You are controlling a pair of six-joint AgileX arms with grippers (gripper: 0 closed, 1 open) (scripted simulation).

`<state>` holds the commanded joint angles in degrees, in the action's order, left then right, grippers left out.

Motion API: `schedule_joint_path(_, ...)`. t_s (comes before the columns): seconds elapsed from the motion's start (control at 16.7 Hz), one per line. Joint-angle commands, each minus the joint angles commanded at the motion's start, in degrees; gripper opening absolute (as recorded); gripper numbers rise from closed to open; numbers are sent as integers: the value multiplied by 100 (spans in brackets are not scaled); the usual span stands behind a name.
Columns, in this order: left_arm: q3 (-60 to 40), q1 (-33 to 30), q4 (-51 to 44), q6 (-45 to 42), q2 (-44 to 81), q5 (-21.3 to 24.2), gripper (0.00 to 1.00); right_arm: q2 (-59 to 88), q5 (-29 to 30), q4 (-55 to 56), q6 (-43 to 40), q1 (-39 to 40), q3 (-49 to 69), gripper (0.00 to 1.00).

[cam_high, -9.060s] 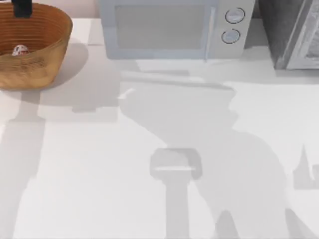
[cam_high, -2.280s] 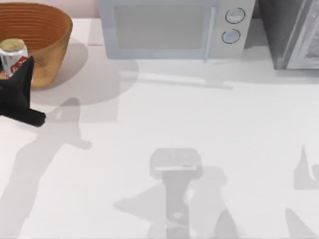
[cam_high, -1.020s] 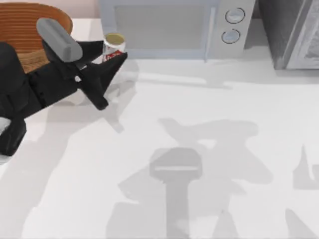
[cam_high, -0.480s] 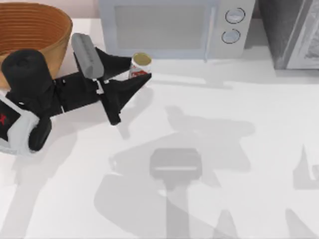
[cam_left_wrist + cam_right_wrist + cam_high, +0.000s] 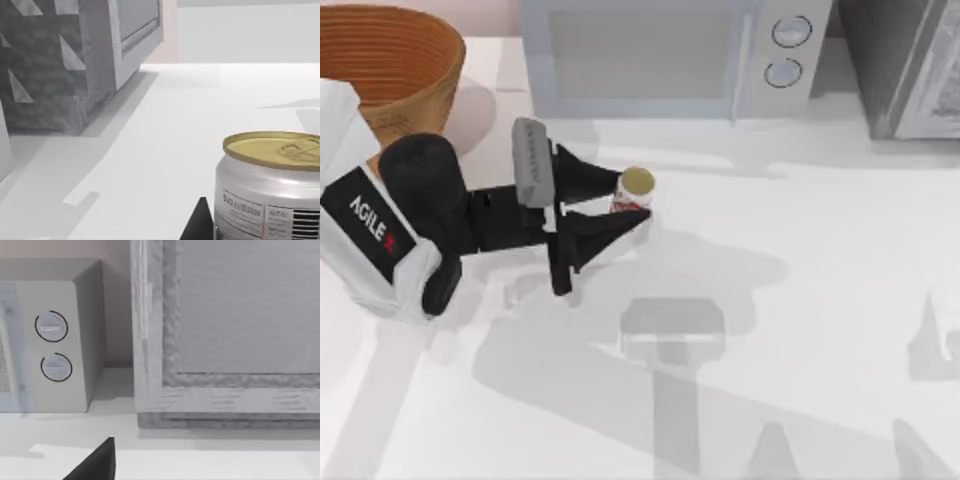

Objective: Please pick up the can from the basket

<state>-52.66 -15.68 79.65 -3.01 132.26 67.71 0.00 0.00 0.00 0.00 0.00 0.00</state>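
Observation:
The can (image 5: 637, 184), small and white with red markings and a dull gold top, is held upright between the black fingers of my left gripper (image 5: 633, 198), which is shut on it. It is over the white table in front of the microwave, well to the right of the basket (image 5: 420, 95). The orange-brown woven basket stands at the far left corner, partly behind my left arm. In the left wrist view the can (image 5: 270, 185) looms close, with one dark fingertip (image 5: 200, 225) beside it. A black edge of my right gripper (image 5: 95, 465) shows in the right wrist view, facing the back right corner.
A grey microwave (image 5: 660, 60) stands along the back edge, its two dials (image 5: 52, 347) facing forward. A grey cabinet (image 5: 910, 70) fills the back right corner. White tabletop stretches in front of and to the right of the can.
My left gripper carried the can out of the basket and rightward and forward across the table, to a spot in front of the microwave. The basket stayed in place.

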Motion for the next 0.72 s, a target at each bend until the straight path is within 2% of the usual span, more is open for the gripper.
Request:
schedule_joint_path(0.42,-530,-83,295,82,1040,851,0,0,0,0,0,0,0,100)
schedule_joint_path(0.72,-533,-83,296,82,1045,856,0,0,0,0,0,0,0,100)
